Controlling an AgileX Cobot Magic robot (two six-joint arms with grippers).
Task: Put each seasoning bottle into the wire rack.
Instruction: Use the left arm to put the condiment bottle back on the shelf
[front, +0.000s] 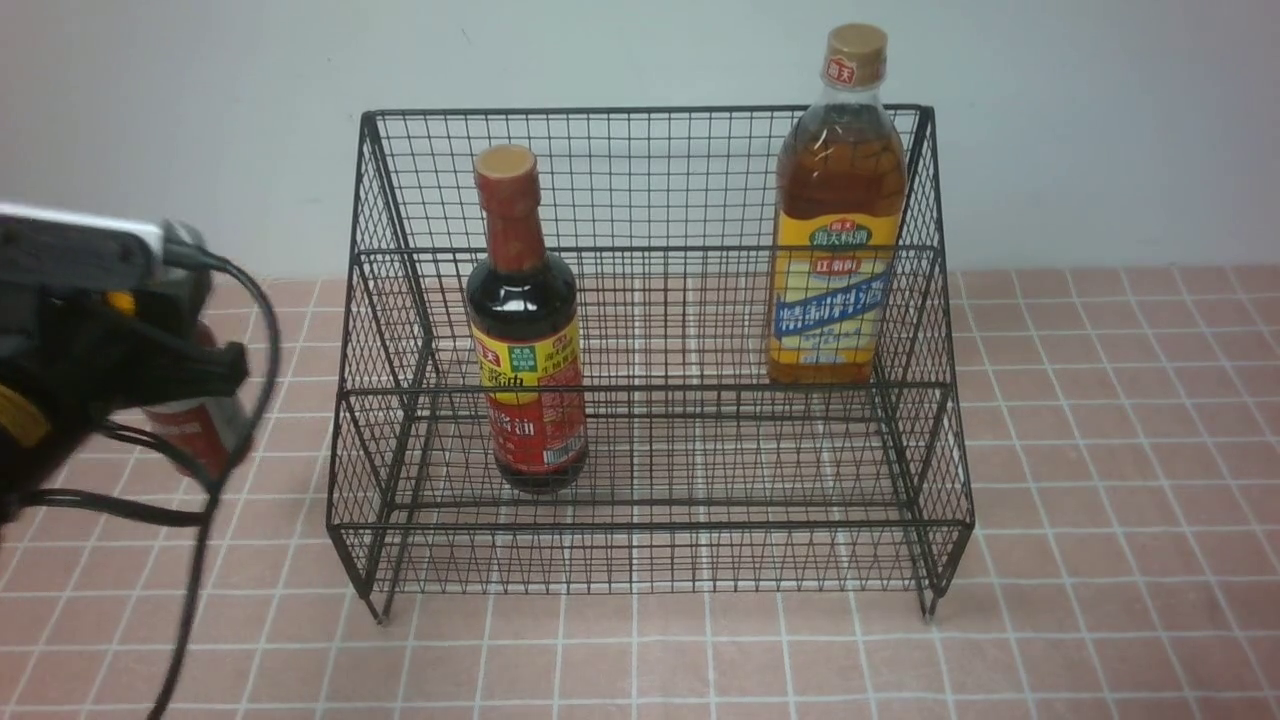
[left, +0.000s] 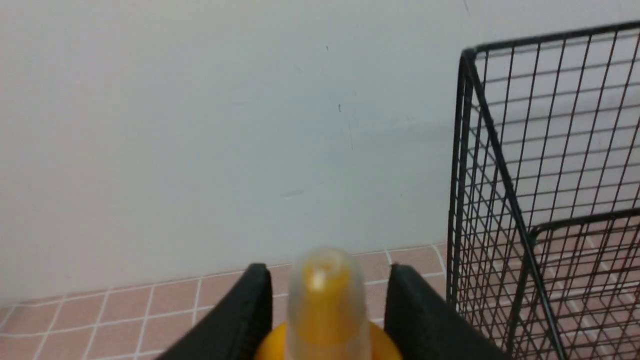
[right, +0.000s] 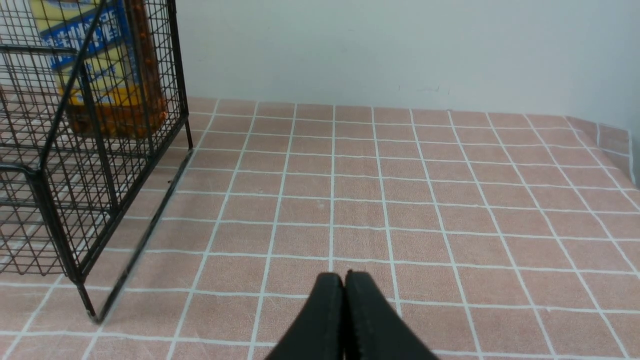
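We see a black wire rack (front: 650, 350) with 2 stepped tiers standing on a pink tiled worktop (front: 1100, 500) against a pale wall (front: 1100, 120). Inside the rack, the dark soy-sauce bottle (front: 527, 330) with its red and yellow label stands upright on the lower front tier, toward the left. The tall amber bottle (front: 838, 220) with its yellow and blue label and tan cap stands upright on the raised back tier, at the right end, its cap rising above the rack's top edge. Our left gripper (left: 327, 320) sits outside the rack, to its left; in the left wrist view its black jaws stand on either side of the small red bottle (front: 195, 430) and pinch it just below the yellow nozzle cap (left: 325, 300). In the front view the arm covers most of that bottle, and we cannot tell whether its base touches the worktop. Our right gripper (right: 344, 285) shows only in its own wrist view, jaws pressed together and holding nothing, above bare tiles to the right of the rack
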